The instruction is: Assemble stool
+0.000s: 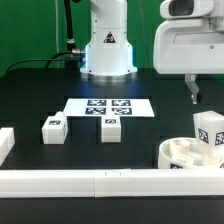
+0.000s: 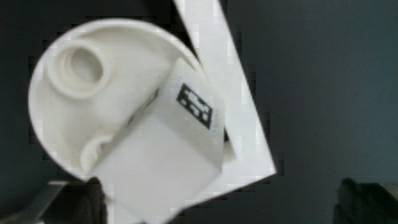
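White plastic forms the stool's round seat (image 1: 170,157), which lies at four o'clock on the black surface (image 1: 35,95) with its hollow side up, just beside the long white rail (image 1: 90,183) that runs along the six o'clock edge. In the wrist view the seat (image 2: 71,115) shows two round sockets (image 2: 86,65), one of them open and unfilled. A tagged leg (image 1: 208,130) stands upright at the seat's three o'clock side, touching it. In the wrist view this tagged leg (image 2: 175,140) overlaps the seat's rim and lies against the rail (image 2: 222,60); whether it sits in a socket cannot be told.

Dark fingers (image 1: 194,94) hang at twelve o'clock from the tagged leg, above it and clear of it, under the white wrist housing (image 1: 190,40). In the wrist view the two fingertips (image 2: 63,200) stand wide apart and grasp nothing.

A second leg (image 1: 110,128) lies on its side near the middle of the surface, just at six o'clock of the marker board (image 1: 108,106). A third leg (image 1: 53,128) lies on its side at eight o'clock of that board, apart from the second. Both are well apart from the seat, with their tags facing up. A short rail block (image 1: 5,145) sits at the nine o'clock edge. At twelve o'clock, behind the marker board, rises the arm's white base (image 1: 108,50).
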Robot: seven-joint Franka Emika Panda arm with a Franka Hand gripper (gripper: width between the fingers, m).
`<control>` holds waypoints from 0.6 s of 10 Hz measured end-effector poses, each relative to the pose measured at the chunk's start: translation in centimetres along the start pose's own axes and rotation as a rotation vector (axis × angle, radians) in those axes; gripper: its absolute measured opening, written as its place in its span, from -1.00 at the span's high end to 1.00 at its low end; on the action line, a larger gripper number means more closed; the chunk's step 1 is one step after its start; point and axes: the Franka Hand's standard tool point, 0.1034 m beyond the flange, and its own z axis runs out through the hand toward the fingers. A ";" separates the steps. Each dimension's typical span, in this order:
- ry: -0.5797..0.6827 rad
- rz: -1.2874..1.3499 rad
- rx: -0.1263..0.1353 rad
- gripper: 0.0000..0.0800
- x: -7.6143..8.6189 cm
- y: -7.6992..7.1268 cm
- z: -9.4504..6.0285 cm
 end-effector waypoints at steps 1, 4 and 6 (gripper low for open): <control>0.001 -0.034 0.000 -0.62 0.0 0.0 0.1; 0.000 -0.262 -0.006 -0.62 0.0 0.1 0.2; 0.001 -0.595 -0.071 -0.62 -0.1 0.1 0.7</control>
